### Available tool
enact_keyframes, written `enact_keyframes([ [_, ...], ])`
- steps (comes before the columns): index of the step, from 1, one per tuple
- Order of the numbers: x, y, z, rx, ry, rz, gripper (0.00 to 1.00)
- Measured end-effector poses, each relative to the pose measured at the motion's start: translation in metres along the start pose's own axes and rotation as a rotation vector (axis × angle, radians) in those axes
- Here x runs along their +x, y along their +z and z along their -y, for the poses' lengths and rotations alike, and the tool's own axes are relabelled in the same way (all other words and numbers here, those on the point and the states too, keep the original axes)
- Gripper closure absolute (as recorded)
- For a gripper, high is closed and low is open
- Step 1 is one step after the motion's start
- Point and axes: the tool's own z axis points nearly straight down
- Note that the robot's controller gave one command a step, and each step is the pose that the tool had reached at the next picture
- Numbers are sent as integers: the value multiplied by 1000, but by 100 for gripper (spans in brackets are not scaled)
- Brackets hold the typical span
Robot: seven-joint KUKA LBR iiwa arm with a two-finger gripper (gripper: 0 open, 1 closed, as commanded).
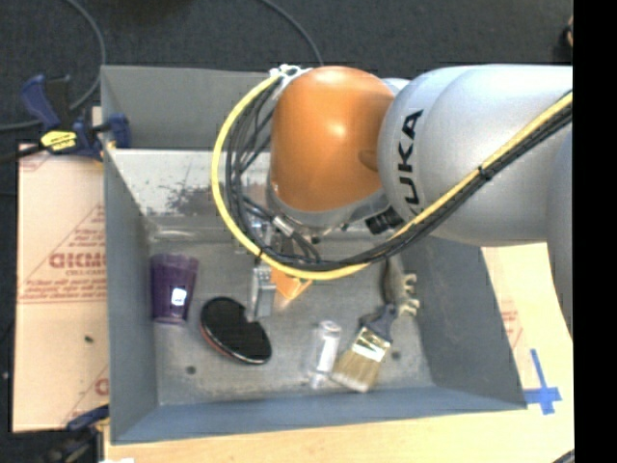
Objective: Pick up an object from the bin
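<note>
Arm (482,152) enters from the right and reaches down into the grey metal bin (318,418). Its orange cover (323,138) sits over the middle of the bin, with a loop of yellow and black cable (221,177) hanging round the wrist.

Claw (260,307): low over the bin floor, left of centre. Open or closed: cannot tell, as the wrist and cable hide most of it.

Nearest thing: black oval disc (234,330), lying flat on the floor toward the front left. The claw's tip is at the disc's upper right edge; contact cannot be judged.

Other contents, some close together:
- purple cup (174,289), left of the disc, near the left wall, apart from the disc.
- white tube (325,347), lying right of the disc, near the front.
- paintbrush (371,350), just beside the tube on its right, pale bristles toward the front, handle running back under the arm.

Surface: bin floor is dull grey metal with light scuffing. The back wall carries a patch of dark speckles (178,196) at its left part.

Room: dark floor (415,17) beyond the bin's far side.
</note>
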Motion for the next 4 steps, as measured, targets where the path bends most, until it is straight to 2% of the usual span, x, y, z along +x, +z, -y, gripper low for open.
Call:
enact_keyframes([
  [1, -1, -4, 1, -1, 5, 6, 0],
  [2, 28, 112, 20, -2, 124, 7, 0],
  [3, 34, 95, 21, -2, 167, 6, 0],
  [4, 23, 106, 28, -3, 276, 7, 0],
])
